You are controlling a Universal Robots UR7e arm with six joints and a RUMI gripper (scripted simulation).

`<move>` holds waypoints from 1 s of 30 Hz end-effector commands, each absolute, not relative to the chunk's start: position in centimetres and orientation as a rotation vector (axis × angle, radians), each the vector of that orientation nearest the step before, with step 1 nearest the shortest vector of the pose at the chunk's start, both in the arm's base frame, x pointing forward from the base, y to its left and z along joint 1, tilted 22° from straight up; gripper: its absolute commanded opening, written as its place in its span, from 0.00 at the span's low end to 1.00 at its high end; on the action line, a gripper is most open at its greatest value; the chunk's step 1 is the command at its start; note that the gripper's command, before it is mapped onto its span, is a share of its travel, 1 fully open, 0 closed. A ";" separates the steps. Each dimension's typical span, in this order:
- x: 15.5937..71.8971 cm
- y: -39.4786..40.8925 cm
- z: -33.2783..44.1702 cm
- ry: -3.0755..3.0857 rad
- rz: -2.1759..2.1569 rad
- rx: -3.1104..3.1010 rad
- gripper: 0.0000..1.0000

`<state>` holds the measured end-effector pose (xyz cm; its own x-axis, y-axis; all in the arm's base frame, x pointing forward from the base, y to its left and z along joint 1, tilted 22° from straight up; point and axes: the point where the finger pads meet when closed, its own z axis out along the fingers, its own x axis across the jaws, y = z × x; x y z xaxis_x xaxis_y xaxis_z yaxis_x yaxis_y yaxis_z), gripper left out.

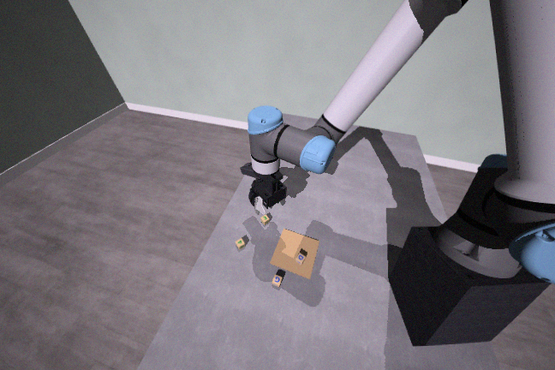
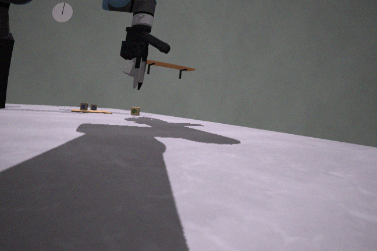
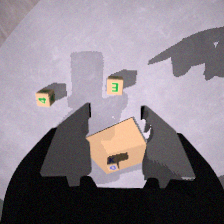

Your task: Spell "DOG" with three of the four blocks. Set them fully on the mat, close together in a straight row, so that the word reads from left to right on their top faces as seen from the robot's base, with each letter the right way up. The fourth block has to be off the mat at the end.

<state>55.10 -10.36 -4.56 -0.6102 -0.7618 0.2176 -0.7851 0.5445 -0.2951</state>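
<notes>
Plainly, a flat tan mat [image 1: 287, 261] [image 2: 91, 111] [image 3: 120, 137].

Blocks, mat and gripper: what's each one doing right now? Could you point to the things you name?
Gripper [image 1: 261, 210] [image 2: 137, 88] [image 3: 115, 105]: partly open, above the table, nothing between its fingers.
Mat [image 1: 292, 242] [image 2: 105, 112] [image 3: 120, 135]: flat, carrying one block.
Block on the mat [image 1: 301, 257] [image 2: 83, 106] [image 3: 113, 167]: blue letter up.
Block beside the mat [image 1: 277, 280] [image 2: 93, 107]: off it, blue letter up.
Two green-lettered blocks [image 1: 265, 218] [image 1: 240, 243] [image 2: 135, 111] [image 3: 115, 86] [image 3: 44, 99]: off the mat, green letters up.
</notes>
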 end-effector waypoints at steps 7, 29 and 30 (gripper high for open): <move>55.2 -10.5 -4.8 -2.705 0.568 1.356 0.37; 55.5 -11.3 -7.2 -2.705 0.568 1.356 0.37; 55.5 -11.4 -7.4 -2.705 0.568 1.356 0.37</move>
